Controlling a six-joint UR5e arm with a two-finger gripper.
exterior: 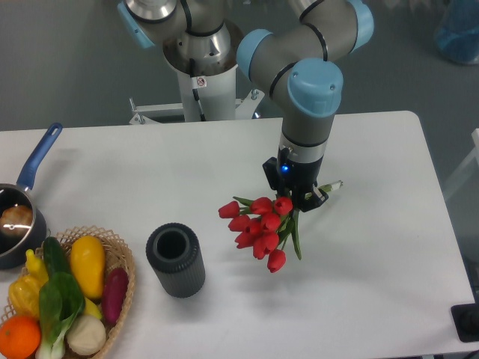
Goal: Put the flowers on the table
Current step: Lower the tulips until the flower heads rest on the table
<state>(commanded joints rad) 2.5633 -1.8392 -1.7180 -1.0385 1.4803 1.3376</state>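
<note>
Red tulip buds pointed down and to our left, and the flowers (262, 228) ran slantwise, stems up toward the right. We saw about nine red buds with green leaves. Our gripper (296, 196) pinched the stems, so the buds hung just below it, over the white table (389, 239), near the grey cylinder (176, 259).

Arm bent over – tool (297, 199) pointing down, fingers clamped
</note>
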